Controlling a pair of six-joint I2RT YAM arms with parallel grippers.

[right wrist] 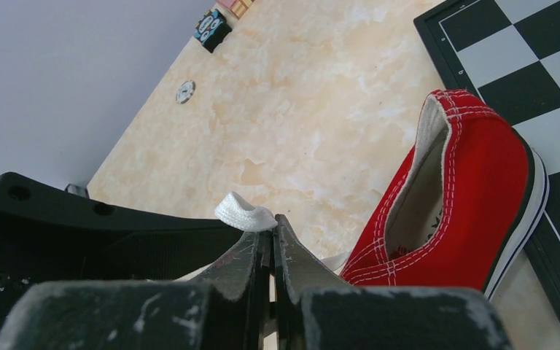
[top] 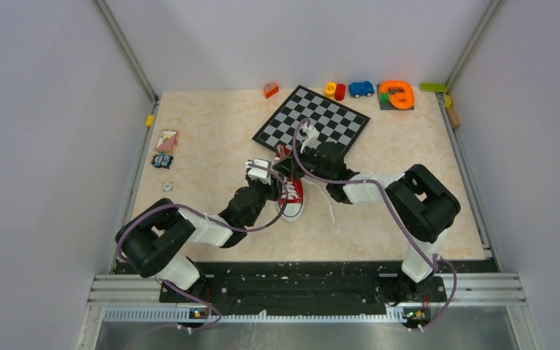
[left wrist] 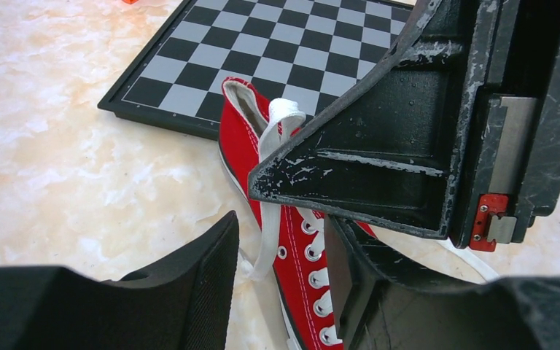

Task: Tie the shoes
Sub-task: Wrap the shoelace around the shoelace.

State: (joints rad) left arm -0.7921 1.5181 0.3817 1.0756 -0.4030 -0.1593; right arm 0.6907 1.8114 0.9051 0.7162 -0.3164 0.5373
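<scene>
Red sneaker (top: 292,195), white lace (right wrist: 244,211): we judge it limp, slippery; pinch near fold. Right gripper (right wrist: 272,224) clamps it; left gripper (left wrist: 283,248) part-open.

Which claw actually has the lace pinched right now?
The right claw: its jaws are shut on the white lace. The left claw stands open over the red sneaker, gripping nothing.

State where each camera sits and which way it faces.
Top: above and behind the bases, looking down on the table; both arms show.
Left wrist: faces shoe, chessboard; its open left end effector shows.
Right wrist: faces shoe's heel; right end effector, shut on lace, shows.
All share shoe and chessboard.
</scene>
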